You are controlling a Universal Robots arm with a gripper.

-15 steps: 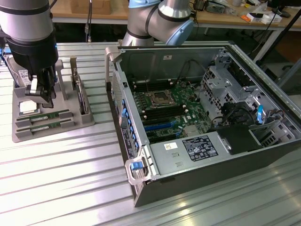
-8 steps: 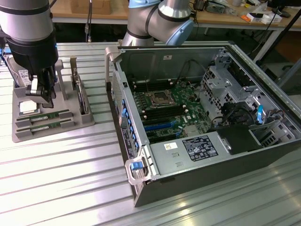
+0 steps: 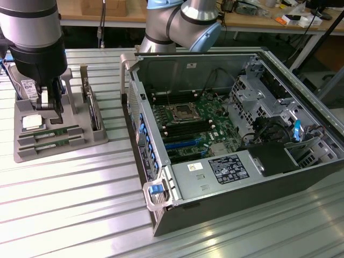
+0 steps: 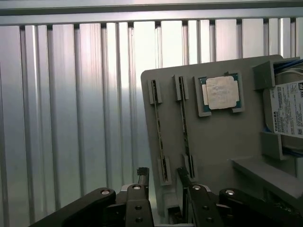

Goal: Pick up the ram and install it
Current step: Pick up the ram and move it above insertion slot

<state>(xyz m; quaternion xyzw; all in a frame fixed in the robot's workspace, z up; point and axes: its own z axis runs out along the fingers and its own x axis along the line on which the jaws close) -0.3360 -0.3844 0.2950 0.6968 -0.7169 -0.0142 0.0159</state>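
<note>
Gripper (image 4: 162, 177) hangs with jaws apart, empty, above the grey tray (image 3: 24, 153) on the tabletop (image 3: 80, 204). The ram (image 4: 158, 127) stands on edge in the tray's outer slot, beside a second stick (image 4: 184, 127) nearer the processor chip (image 4: 220, 92); its long axis runs straight away from the gripper, near end lined up between the fingertips (image 4: 183, 176)
</note>
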